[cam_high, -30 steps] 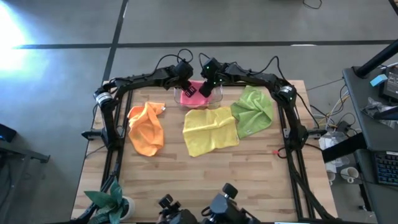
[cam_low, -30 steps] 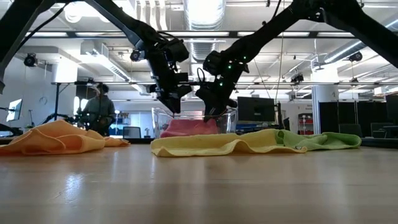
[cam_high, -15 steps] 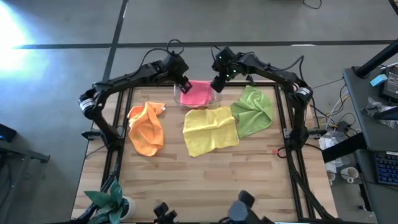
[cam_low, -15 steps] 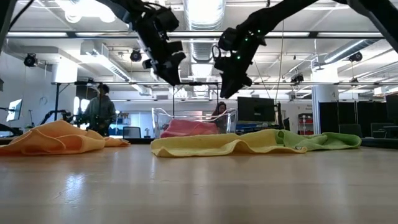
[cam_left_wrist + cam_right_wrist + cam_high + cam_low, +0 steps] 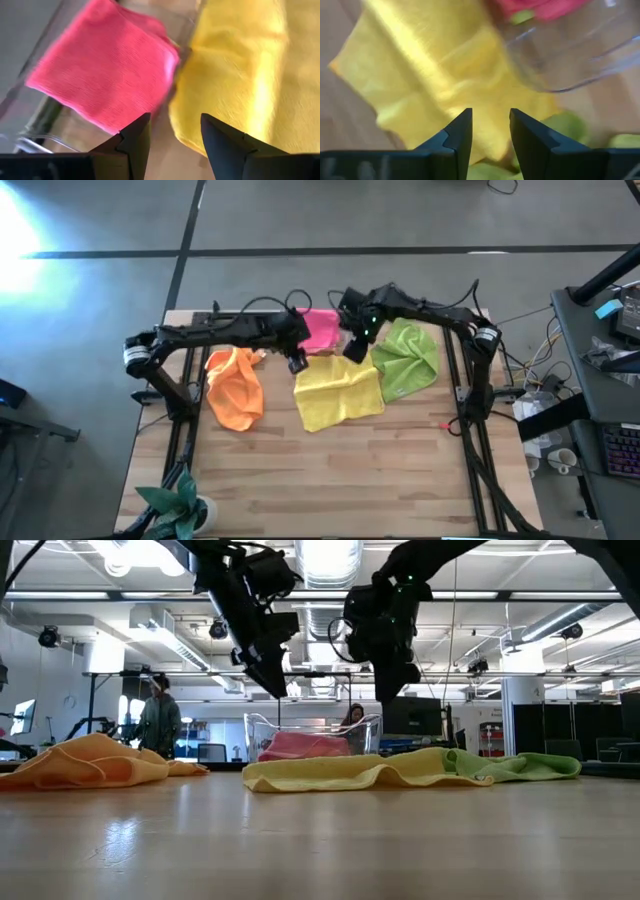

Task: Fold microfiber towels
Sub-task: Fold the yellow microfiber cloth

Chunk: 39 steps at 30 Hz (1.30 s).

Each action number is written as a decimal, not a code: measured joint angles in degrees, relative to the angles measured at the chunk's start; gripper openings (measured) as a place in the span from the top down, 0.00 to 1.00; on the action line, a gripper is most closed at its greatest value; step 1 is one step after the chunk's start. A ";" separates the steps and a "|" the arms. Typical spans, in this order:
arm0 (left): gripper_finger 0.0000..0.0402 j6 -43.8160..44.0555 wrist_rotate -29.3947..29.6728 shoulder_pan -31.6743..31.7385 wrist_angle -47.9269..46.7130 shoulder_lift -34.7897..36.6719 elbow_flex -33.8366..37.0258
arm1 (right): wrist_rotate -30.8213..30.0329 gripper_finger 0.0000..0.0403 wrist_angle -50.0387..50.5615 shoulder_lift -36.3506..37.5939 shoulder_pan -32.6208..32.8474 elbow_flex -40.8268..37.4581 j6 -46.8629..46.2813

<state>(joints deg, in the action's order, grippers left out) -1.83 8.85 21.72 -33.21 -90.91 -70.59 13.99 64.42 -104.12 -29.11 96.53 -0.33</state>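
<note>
A folded pink towel (image 5: 320,328) lies in a clear plastic tray (image 5: 344,320) at the far middle of the table. It also shows in the left wrist view (image 5: 107,70). A yellow towel (image 5: 338,390) lies spread in front of the tray, a lime green towel (image 5: 408,358) to its right and an orange towel (image 5: 236,385) crumpled to its left. My left gripper (image 5: 297,360) hangs open and empty above the yellow towel's far left corner. My right gripper (image 5: 352,348) hangs open and empty above its far right corner. Both are well above the table in the low view.
The tray's clear wall (image 5: 560,55) stands just beyond both grippers. A potted plant (image 5: 178,505) stands at the near left corner. Bare wood lies between the towels and the table's near edge. A person (image 5: 158,720) stands in the room behind the table.
Both grippers have risen from the tray, where they were low over the pink towel. They have then come toward the table's near edge, over the yellow towel's far edge. The pink towel has stayed lying in the tray.
</note>
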 joint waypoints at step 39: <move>0.61 6.18 -4.41 -23.44 21.66 -0.98 16.87 | -0.63 0.71 -29.46 30.45 18.87 -48.03 -6.81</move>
<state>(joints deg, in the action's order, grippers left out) 4.35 4.44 -1.71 -11.55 -91.90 -53.72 13.37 34.97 -73.67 -10.24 48.51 -7.14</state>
